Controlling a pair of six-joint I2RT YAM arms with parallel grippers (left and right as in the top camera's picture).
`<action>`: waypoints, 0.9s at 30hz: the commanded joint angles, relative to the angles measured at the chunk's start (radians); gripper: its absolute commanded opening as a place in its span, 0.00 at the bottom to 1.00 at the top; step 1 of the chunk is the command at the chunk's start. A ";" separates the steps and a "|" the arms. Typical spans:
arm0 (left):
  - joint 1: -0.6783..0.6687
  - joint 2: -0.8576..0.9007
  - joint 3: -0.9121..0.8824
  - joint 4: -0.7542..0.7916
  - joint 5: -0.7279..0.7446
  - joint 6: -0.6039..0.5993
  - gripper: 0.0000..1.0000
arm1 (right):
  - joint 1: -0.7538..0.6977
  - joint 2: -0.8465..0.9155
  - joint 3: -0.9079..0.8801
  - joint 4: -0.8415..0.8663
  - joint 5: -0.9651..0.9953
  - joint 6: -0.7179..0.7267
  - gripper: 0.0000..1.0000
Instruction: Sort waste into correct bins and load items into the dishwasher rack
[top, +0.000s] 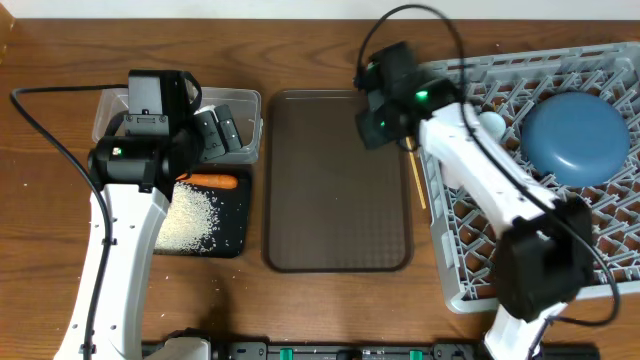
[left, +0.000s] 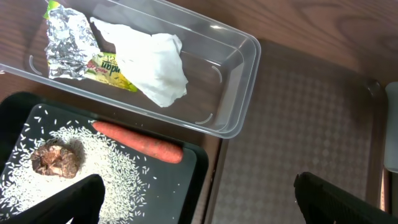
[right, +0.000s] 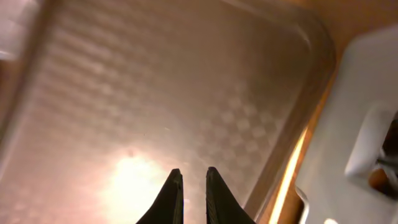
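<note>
My right fingers (right: 174, 193) are almost together, clamped on nothing, and hover over the brown serving tray (right: 155, 81). Just beside them, off the tray's rack-side edge, the wooden chopsticks (top: 416, 182) lie on the desk (top: 300, 40), with the dishwasher rack (top: 600, 70) beyond. Expect the chopsticks to be light, stiff, thin and smooth, and likely to roll apart. Pinch both sticks together across mid-length. My left fingers (left: 68, 202) stand wide apart above the clear plastic container.

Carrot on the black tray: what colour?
Carrot is orange; clearest in left wrist view.
</note>
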 joint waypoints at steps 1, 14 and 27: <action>0.005 0.003 0.010 -0.003 -0.001 0.010 0.98 | 0.000 0.027 0.009 -0.019 0.204 0.077 0.07; 0.005 0.003 0.010 -0.003 -0.001 0.010 0.98 | -0.117 0.067 0.008 -0.145 0.244 0.110 0.06; 0.005 0.003 0.010 -0.003 -0.001 0.010 0.98 | -0.288 0.066 0.008 -0.222 0.283 0.153 0.01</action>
